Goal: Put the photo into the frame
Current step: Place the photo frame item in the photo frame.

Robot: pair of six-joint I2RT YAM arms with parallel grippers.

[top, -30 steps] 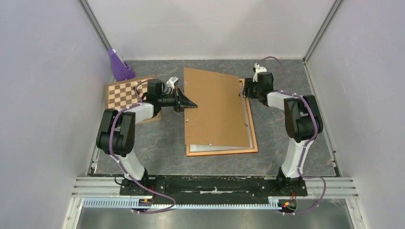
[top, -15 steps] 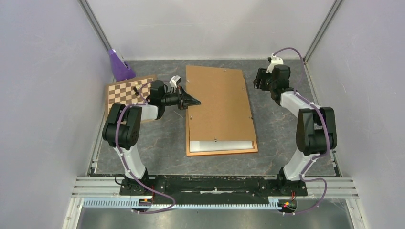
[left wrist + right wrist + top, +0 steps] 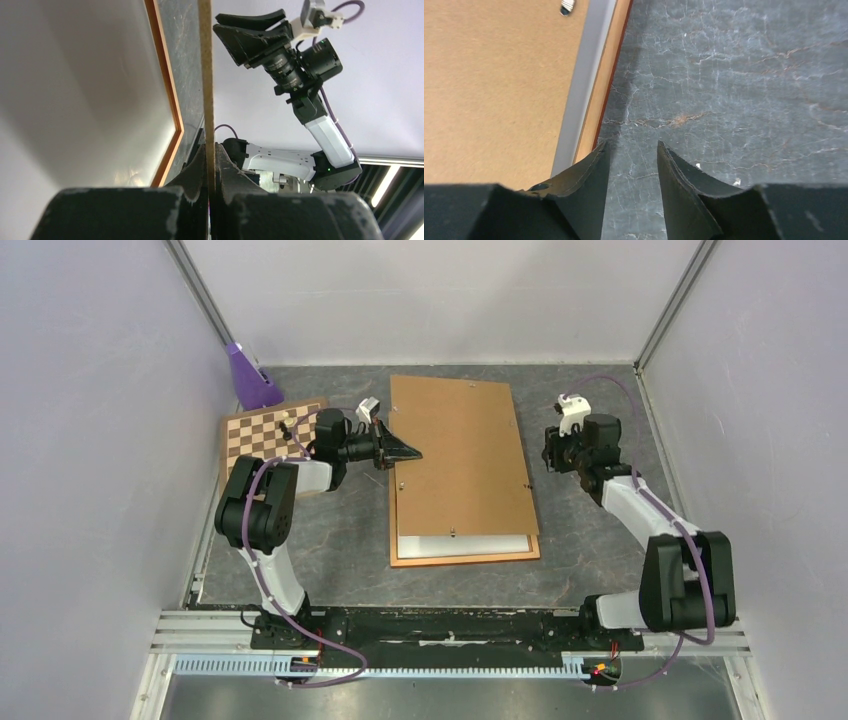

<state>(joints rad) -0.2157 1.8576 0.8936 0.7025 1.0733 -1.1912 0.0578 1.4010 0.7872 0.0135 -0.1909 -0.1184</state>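
At the left a chessboard [image 3: 262, 435] is lying on the table [image 3: 340, 530], and just right of it the left fingers [image 3: 403, 453] are clenching the left edge of the brown panel [image 3: 460, 455]. The panel is covering most of the frame [image 3: 465, 559] and the photo [image 3: 465, 545], whose white side is showing as a strip inside the frame's near end. The right fingers [image 3: 553, 452] are hanging parted and empty over bare table, just right of the frame.
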